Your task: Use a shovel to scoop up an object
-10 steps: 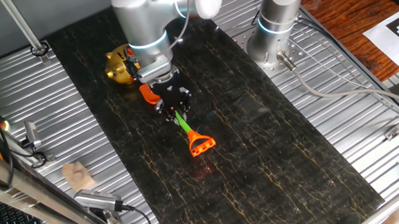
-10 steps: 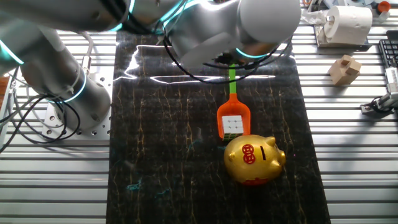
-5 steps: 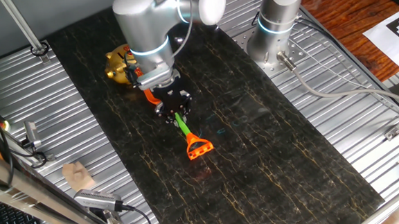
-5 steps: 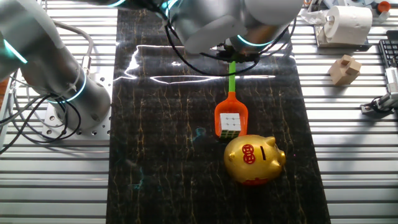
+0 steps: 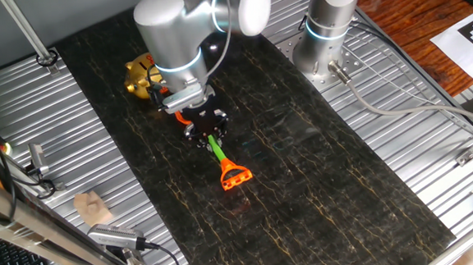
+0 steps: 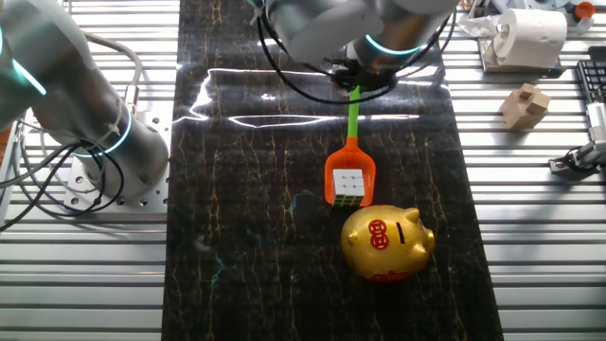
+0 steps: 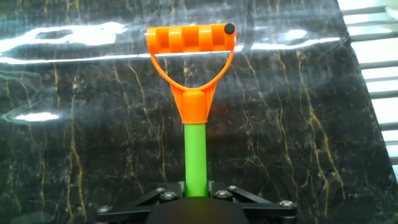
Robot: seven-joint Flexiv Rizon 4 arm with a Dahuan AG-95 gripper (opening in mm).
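Dark marble-patterned mat [image 6: 237, 189]; my gripper [image 5: 207, 128] clamps the orange-and-green plastic shovel [image 6: 350, 152] mid-shaft, blade level, so the small white-and-blue cube [image 6: 348, 187] rides on it (gold piggy bank [image 6: 386, 242] just beside).

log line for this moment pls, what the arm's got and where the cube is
gripper: shut on shovel shaft | cube: on the blade, beside piggy bank | phase: cube scooped

The silver arm reaches in from twelve o'clock in one fixed view, its wrist bent downward over the counter. The black gripper [image 5: 207, 128] hangs at the end, jaws closed on the shovel [image 5: 221, 155] along its green shaft, fingers pointing toward five o'clock.
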